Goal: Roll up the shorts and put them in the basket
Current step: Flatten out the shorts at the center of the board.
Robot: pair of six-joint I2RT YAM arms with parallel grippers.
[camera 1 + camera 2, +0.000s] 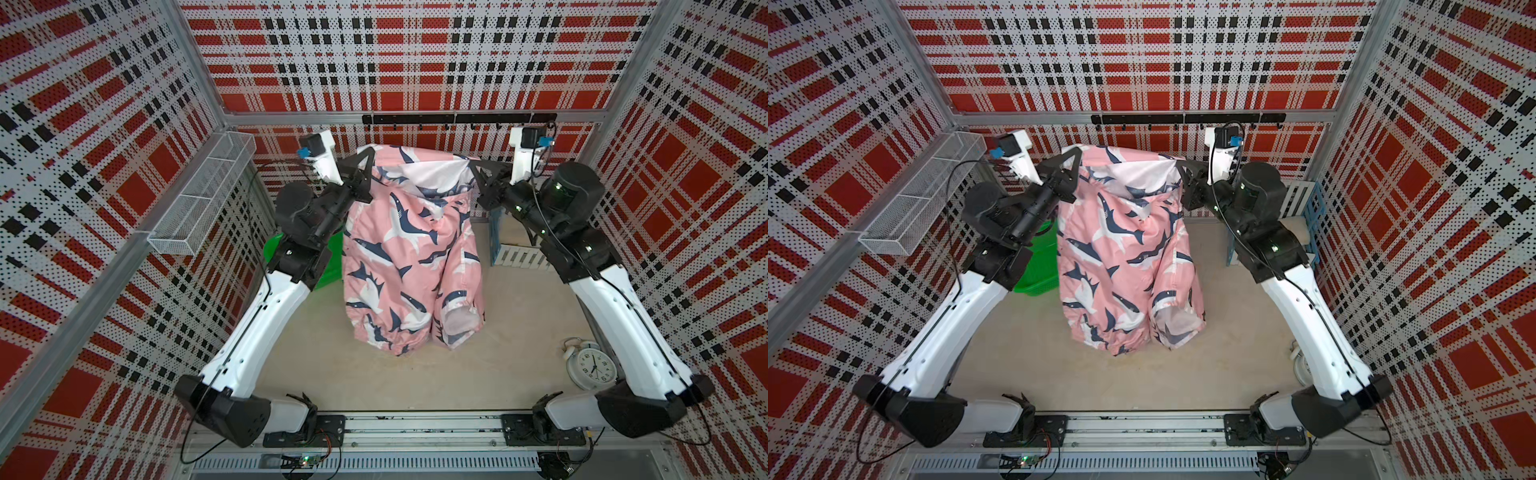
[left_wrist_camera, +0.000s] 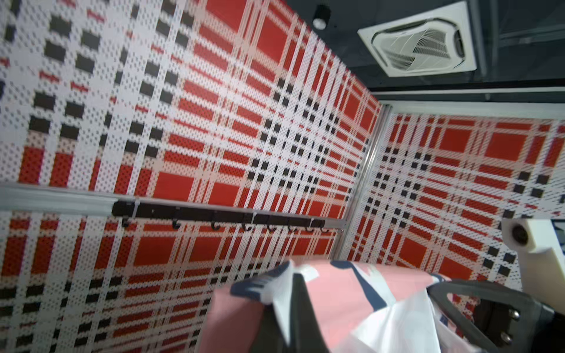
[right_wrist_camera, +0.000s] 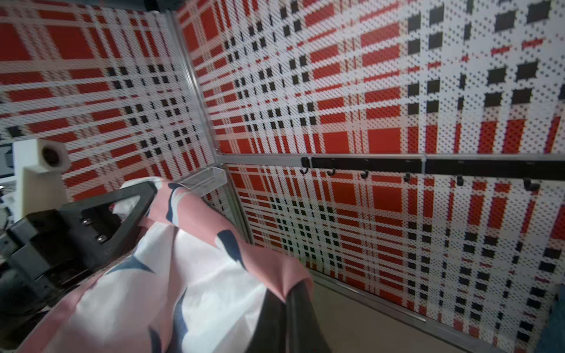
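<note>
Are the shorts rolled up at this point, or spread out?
Spread, not rolled. The shorts hang full length, top edge stretched between the left gripper and the right gripper, both shut on it, legs dangling.

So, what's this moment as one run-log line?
shorts: held up, hanging | left tool: shut on shorts | right tool: shut on shorts

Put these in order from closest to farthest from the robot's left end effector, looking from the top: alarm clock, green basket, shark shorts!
In a top view:
1. shorts: pinched in the left end effector, hanging in the middle.
2. green basket: on the table at the left side, below that arm.
3. alarm clock: front right of the table, by the right arm's base.
</note>
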